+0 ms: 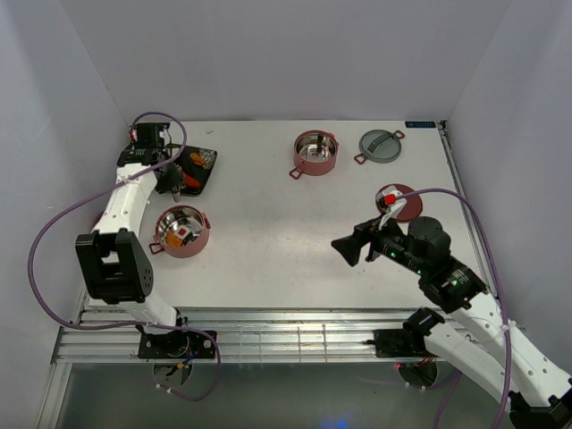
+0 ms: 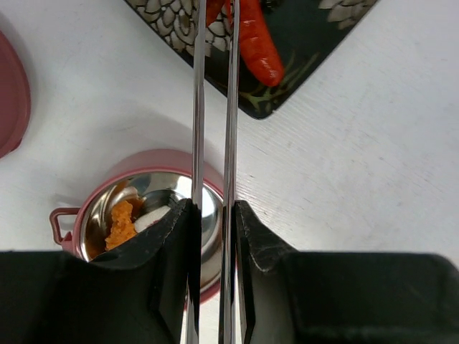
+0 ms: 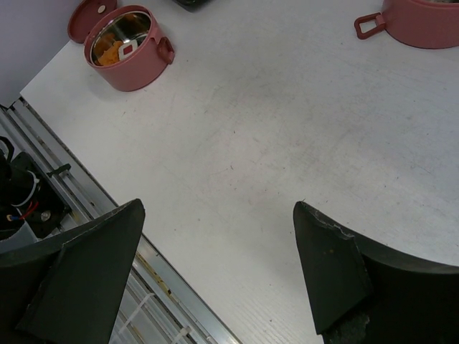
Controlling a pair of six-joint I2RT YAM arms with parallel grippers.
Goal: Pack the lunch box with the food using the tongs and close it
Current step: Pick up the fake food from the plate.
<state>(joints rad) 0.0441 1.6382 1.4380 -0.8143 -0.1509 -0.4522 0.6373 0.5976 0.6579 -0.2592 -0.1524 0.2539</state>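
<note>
I am clamping the silver tongs [image 2: 229, 143] in my left gripper [image 2: 214, 215] over the patterned plate [image 2: 305, 50]; my right gripper [image 3: 216, 211] is gaping wide, empty

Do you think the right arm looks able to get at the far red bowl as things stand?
Probably yes: the right gripper is open and empty, and nothing stands on the table between it and the far bowl; whether the arm stretches that far I cannot tell.

food [image 2: 120, 223] in bowl [image 2: 154, 158] beside plate [image 2: 305, 43]
</note>
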